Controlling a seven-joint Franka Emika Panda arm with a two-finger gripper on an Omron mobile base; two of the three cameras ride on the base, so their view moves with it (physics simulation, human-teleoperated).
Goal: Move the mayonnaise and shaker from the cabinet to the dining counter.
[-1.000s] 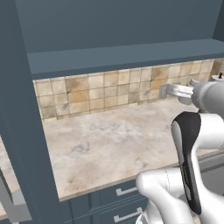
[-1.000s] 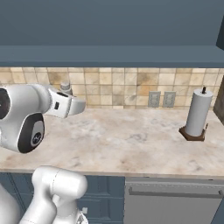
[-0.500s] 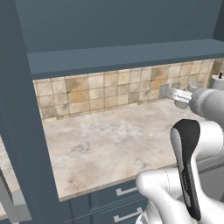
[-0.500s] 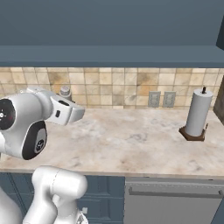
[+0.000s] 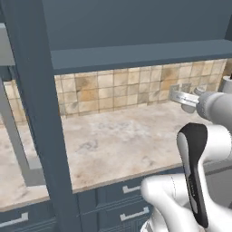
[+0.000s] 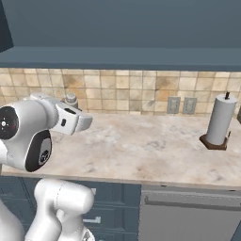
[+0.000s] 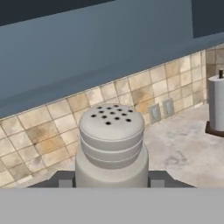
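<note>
The shaker (image 7: 111, 144), a pale grey cylinder with a perforated top, stands upright between my two dark fingertips (image 7: 65, 181). My gripper (image 7: 111, 180) is shut on it. In the right base view the shaker (image 6: 71, 99) peeks out just above my white hand, over the tile-backed counter (image 6: 141, 146). The dark blue-grey cabinet (image 5: 136, 50) hangs overhead, its underside above the hand, with its frame (image 5: 41, 113) at the left. The mayonnaise and the dining counter are out of view.
A paper towel roll (image 6: 220, 120) on a dark base stands at the right of the counter. Two wall outlets (image 6: 181, 104) sit in the tan tiles. Drawers (image 5: 131, 190) with short handles run below the counter's edge.
The base has turned slightly: in the right base view the counter shifted right while the arm with the shaker looks nearly the same. The grip stays the same.
</note>
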